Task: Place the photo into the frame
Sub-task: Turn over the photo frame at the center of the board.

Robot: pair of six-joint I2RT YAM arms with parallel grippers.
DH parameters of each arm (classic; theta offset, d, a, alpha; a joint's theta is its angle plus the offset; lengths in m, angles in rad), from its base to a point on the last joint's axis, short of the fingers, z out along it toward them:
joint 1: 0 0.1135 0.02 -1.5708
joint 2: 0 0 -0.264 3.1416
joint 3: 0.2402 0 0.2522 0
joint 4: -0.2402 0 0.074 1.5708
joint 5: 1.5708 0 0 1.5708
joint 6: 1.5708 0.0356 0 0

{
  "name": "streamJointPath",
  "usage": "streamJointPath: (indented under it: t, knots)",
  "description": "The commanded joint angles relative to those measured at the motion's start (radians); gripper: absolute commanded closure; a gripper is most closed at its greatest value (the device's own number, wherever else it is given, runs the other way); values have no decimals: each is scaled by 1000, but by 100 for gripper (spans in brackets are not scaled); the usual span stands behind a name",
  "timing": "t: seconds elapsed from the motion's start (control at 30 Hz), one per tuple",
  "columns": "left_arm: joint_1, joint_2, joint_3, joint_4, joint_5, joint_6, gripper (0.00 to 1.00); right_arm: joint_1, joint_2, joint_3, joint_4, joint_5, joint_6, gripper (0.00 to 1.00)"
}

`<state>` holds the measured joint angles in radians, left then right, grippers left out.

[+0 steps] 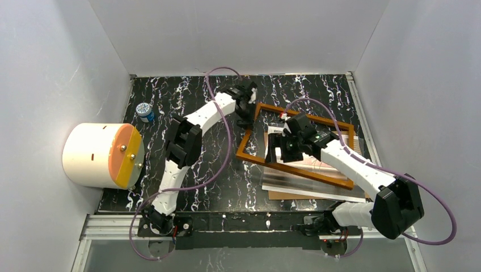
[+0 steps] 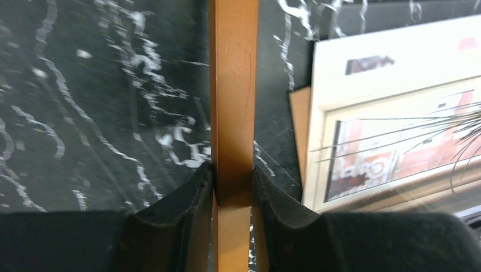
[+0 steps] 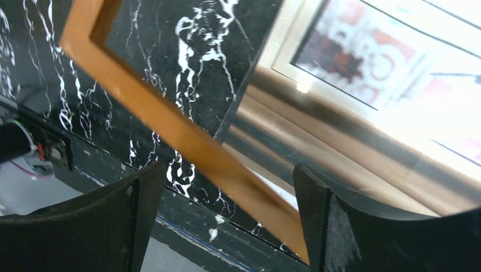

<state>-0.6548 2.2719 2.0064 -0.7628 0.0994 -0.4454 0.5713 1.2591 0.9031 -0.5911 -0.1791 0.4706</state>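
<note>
The frame is a thin orange-brown rectangle lying askew at the table's middle right. My left gripper is at its far left corner. In the left wrist view its fingers are shut on the frame's bar. My right gripper hovers over the frame's near bar, toward its left end, and stands open, with the bar running slantwise below it, untouched. The photo, a white-bordered print with spiky plant leaves, lies under the glass and shows blurred in the right wrist view.
A white cylinder with an orange face lies at the left table edge. A small blue and white jar stands behind it. White sheets and a brown board stick out under the frame's near side. White walls enclose the table.
</note>
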Motion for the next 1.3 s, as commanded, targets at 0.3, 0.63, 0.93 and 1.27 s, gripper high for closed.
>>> streamJointPath:
  t: [0.3, 0.63, 0.93, 1.27]
  knots:
    - [176, 39, 106, -128, 301, 146, 100, 194, 209, 221, -66, 171, -368, 3]
    - [216, 53, 139, -152, 328, 175, 100, 256, 208, 175, -44, 235, -617, 14]
    - [250, 57, 154, -155, 339, 168, 100, 278, 183, 143, -25, 278, -726, 32]
    - [295, 18, 167, -154, 319, 148, 97, 317, 202, 208, -13, 384, -773, 70]
